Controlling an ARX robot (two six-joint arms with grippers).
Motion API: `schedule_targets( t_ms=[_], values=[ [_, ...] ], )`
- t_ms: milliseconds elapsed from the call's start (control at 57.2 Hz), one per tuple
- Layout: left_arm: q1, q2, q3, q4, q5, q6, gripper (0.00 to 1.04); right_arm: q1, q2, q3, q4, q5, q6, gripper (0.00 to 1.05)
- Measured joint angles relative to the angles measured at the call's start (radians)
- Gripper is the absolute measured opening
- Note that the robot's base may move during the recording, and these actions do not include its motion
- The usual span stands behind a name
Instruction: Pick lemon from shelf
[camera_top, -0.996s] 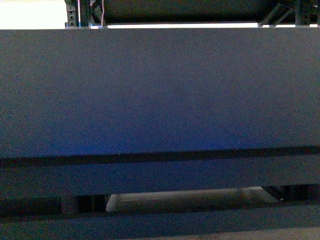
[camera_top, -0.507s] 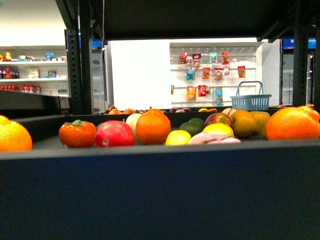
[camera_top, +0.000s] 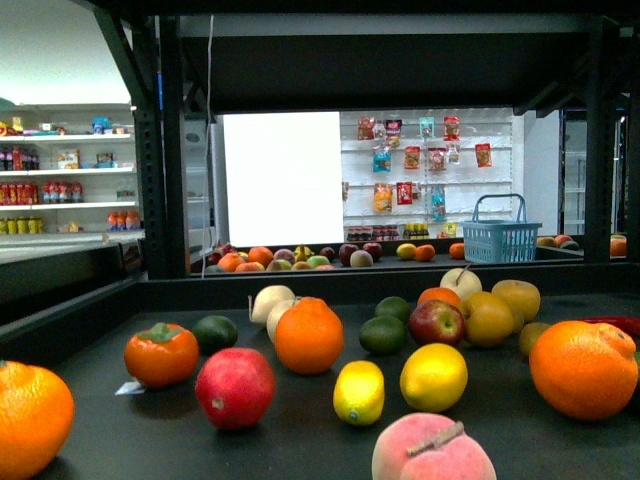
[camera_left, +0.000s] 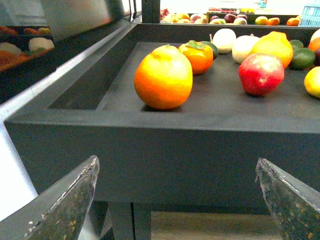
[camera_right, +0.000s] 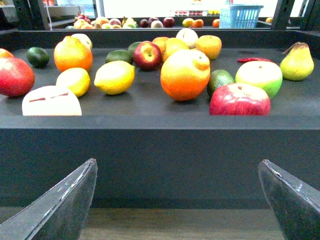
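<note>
Black metal shelf (camera_top: 300, 435) deck holds bright yellow oval lemon (camera_top: 433, 377) among fruit; left gripper (camera_left: 176, 161), right gripper (camera_right: 177, 163): fingers spread wide.

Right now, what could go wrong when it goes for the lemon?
It could grab the wrong fruit: a smaller yellow fruit lies right beside the lemon. The peach sits in front of both and might get knocked. The open jaws sit below the front rim of the shelf and could bump it.
</note>
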Motion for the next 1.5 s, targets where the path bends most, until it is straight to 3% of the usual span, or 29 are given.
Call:
schedule_targets(
  t_ms=[1363,1433,1502],
  values=[
    [0.000,0.000,0.000,0.000,0.000,0.000,0.97,0.000,0.000,0.000,0.000,0.000,0.000,0.97],
    [-0.011,0.059,0.036,-0.104,-0.064,-0.107,0.97,0.000,0.000,0.000,0.000,0.000,0.000,0.97],
    [0.036,0.187,0.071,-0.122,-0.018,-0.263,0.97,0.000,0.000,0.000,0.000,-0.001,0.000,0.97]
  ],
)
